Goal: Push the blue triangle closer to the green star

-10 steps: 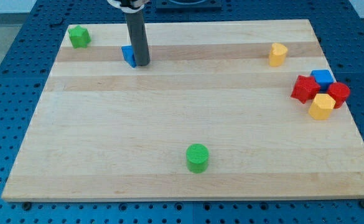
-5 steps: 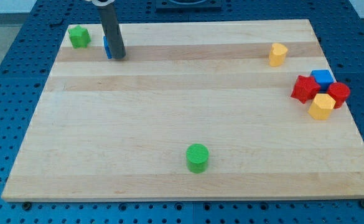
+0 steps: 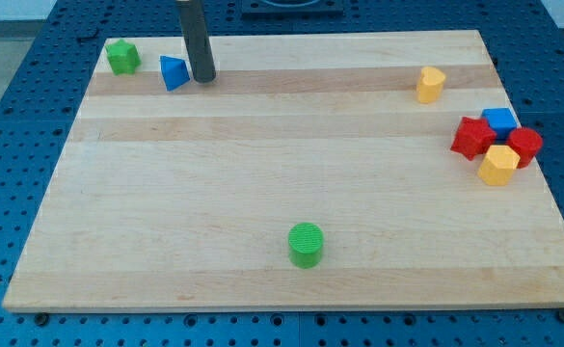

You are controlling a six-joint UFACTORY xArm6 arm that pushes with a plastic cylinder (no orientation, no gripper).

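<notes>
**Triangle beside the star, upper left**

My tip (image 3: 202,78) stands just right of the blue triangle (image 3: 173,72), barely apart. I have no claw, only the rod, holding nothing. The triangle sits near the green star (image 3: 121,56), on the wooden board (image 3: 262,173).

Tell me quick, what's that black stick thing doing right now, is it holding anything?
My tip: no gripper, holds nothing; it stands just to the view's right of the blue triangle, with the green star farther left.
</notes>
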